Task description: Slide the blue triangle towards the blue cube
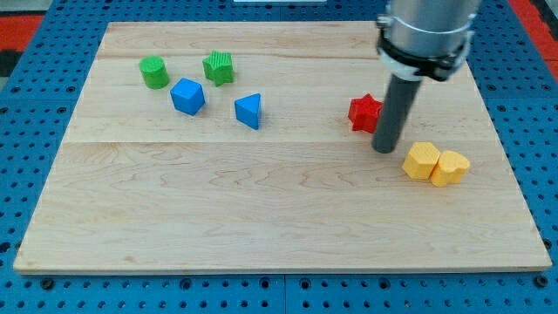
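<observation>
Beside the red block [364, 112], my tip [384, 149], rod upright.

The rod [394, 109] covers the right edge of the red block [364, 112] — its shape there cannot be made out. The arm's grey housing [427, 30] is cut off by the view's top. The two yellow blocks [435, 163] touch — their exact shapes are unclear.

Bright, even overhead light; the bench [279, 209] shows only faint shadows, no glare, and focus is sharp.
</observation>
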Robot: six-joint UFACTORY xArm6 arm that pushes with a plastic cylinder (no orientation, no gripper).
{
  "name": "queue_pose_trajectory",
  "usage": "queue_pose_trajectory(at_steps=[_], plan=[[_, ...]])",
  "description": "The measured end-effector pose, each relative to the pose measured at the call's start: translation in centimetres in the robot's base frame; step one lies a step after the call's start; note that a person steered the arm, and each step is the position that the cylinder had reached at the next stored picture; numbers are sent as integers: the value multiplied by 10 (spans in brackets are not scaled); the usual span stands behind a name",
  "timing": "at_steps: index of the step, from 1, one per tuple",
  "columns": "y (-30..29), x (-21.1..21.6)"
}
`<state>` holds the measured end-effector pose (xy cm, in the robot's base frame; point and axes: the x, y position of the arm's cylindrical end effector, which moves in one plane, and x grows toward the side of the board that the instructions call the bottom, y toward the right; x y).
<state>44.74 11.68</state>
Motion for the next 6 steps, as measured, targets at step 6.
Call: queue_pose_trajectory(at_steps=[6], plan=[[-194, -41]])
